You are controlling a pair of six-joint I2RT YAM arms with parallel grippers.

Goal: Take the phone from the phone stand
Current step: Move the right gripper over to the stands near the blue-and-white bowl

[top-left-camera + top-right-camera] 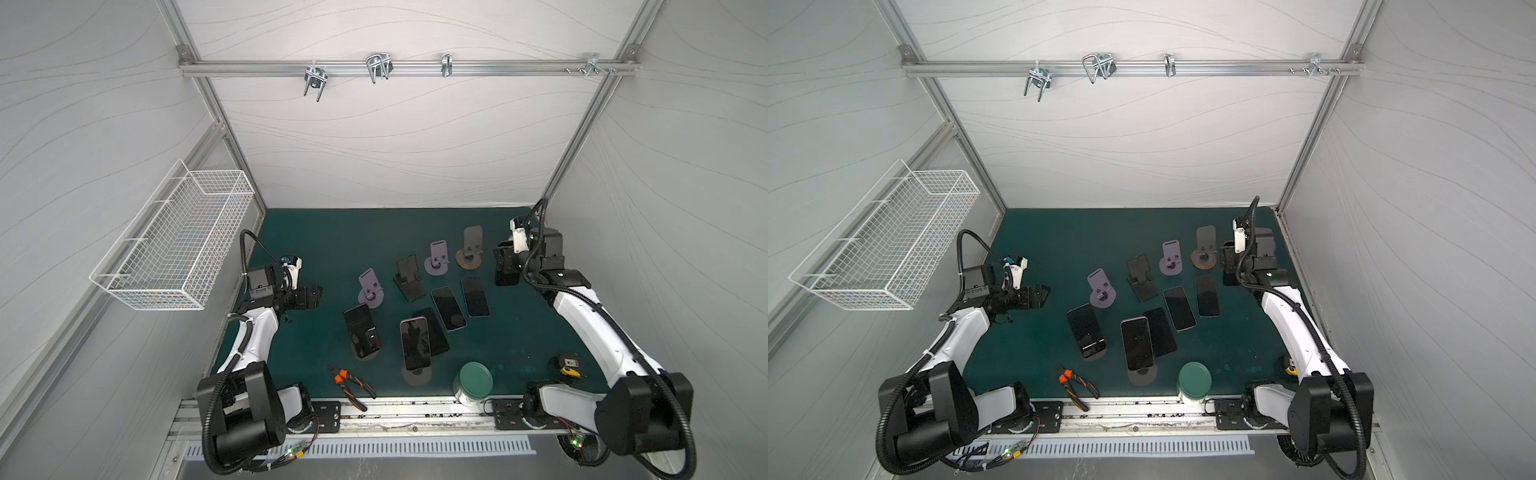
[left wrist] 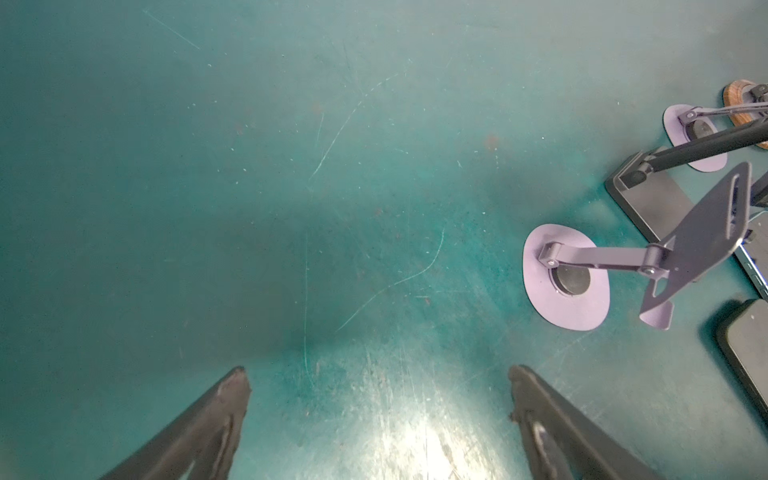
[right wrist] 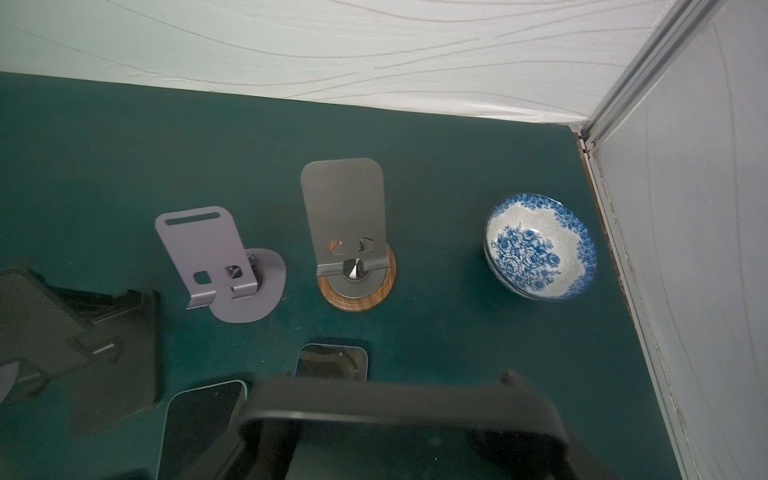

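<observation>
Right jaws pinch a black phone [image 3: 399, 401] near the wood-based stand [image 3: 356, 286]; left jaws spread, empty.

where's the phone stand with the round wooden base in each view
In a top view: back right, grey-plated round wooden-base stand.
In a top view: same spot.
Left wrist: right edge, cropped.
Right wrist: centre.
Landmark: lilac metal stand beside it.
</observation>
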